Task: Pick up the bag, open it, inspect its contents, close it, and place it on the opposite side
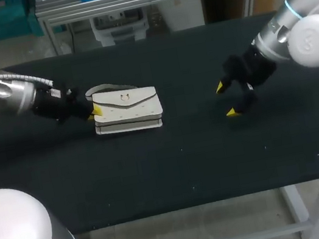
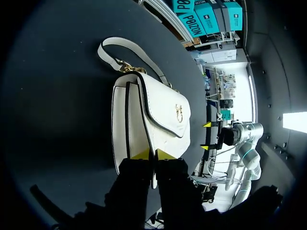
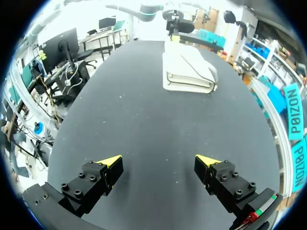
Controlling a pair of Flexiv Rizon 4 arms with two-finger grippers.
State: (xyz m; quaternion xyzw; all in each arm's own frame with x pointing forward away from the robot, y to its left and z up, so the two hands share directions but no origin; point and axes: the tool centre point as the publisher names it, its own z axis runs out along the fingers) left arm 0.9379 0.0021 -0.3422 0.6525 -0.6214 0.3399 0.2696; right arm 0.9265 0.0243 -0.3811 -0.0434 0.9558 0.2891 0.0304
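- My left gripper point(image 2: 153, 154) pinches one end of the white bag point(image 2: 163, 115), toward the left edge of the table point(image 1: 157, 175).
- My right gripper point(image 3: 159, 160) hangs wide open, well apart from it.

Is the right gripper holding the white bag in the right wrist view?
No, the right gripper is open over the bare table, and the bag lies well ahead of it, untouched by it.

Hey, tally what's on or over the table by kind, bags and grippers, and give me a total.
bag: 1
grippers: 2 (left gripper, right gripper)
total: 3
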